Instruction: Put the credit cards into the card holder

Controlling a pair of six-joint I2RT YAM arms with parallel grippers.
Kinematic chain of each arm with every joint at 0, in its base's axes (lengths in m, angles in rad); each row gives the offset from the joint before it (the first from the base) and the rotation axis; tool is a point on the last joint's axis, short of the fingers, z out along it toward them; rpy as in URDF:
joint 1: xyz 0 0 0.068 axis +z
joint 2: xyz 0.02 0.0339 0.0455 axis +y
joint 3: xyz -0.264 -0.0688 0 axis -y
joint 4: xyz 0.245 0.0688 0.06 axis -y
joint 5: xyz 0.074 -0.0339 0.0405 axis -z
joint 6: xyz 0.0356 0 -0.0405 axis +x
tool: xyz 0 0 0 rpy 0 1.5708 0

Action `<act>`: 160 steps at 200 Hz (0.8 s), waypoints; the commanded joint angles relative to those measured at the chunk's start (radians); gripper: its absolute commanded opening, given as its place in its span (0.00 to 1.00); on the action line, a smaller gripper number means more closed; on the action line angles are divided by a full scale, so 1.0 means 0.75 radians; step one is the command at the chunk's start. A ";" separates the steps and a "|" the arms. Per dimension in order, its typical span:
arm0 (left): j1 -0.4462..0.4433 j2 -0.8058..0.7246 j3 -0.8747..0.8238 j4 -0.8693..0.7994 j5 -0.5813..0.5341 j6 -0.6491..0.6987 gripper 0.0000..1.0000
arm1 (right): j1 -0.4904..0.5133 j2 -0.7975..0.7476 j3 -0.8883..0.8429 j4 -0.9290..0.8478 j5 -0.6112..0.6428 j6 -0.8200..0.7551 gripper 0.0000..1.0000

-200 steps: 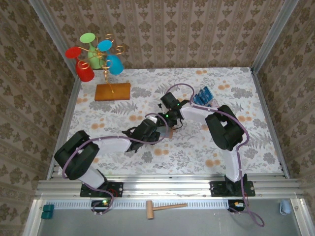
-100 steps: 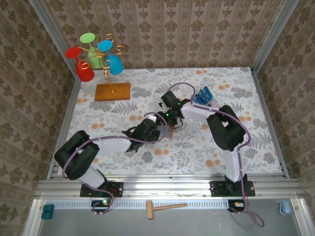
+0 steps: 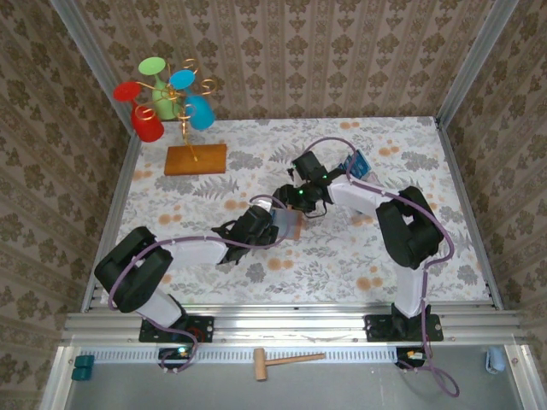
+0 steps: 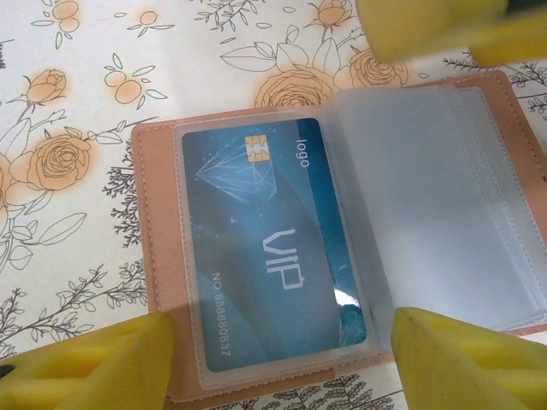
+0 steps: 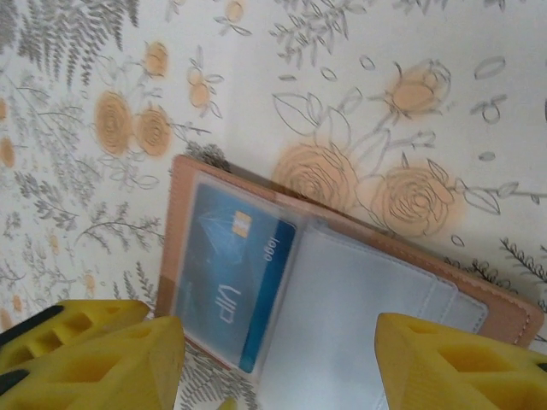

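The card holder [image 4: 158, 256] lies open like a book on the flowered table, its clear sleeves facing up. One blue credit card [image 4: 265, 248] marked VIP sits inside the left sleeve, while the right sleeve looks empty. My left gripper [image 4: 282, 331] is open, its yellow fingers standing over the holder's near edge at either side. My right gripper [image 5: 278, 333] is open too and hangs above the holder [image 5: 175, 231] and card [image 5: 226, 273] with nothing in it. Seen from above, both grippers [image 3: 272, 229] [image 3: 301, 205] meet over the holder [image 3: 291, 225] at mid-table.
More blue cards stand in a clear tray [image 3: 359, 164] at the back right, behind the right arm. At the back left is a wooden slab [image 3: 196, 159] with a gold rack of coloured cups. A small wooden hammer [image 3: 286, 362] lies below the table's front rail.
My right gripper has opened wider and risen a little, still over the holder. The card stays in the sleeve. The left arm has not moved.
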 commanded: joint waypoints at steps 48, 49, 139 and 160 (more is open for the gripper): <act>0.037 -0.148 -0.062 -0.030 -0.039 0.015 0.70 | 0.009 0.117 0.020 0.039 -0.077 0.041 0.59; 0.040 -0.150 -0.064 -0.030 -0.038 0.015 0.70 | 0.009 0.119 0.019 0.038 -0.077 0.041 0.59; 0.166 -0.148 -0.154 0.010 0.043 0.008 0.69 | 0.019 0.163 0.061 0.010 -0.075 0.040 0.59; 0.168 -0.116 -0.161 0.041 0.066 0.005 0.69 | 0.027 0.170 0.073 0.002 -0.075 0.041 0.59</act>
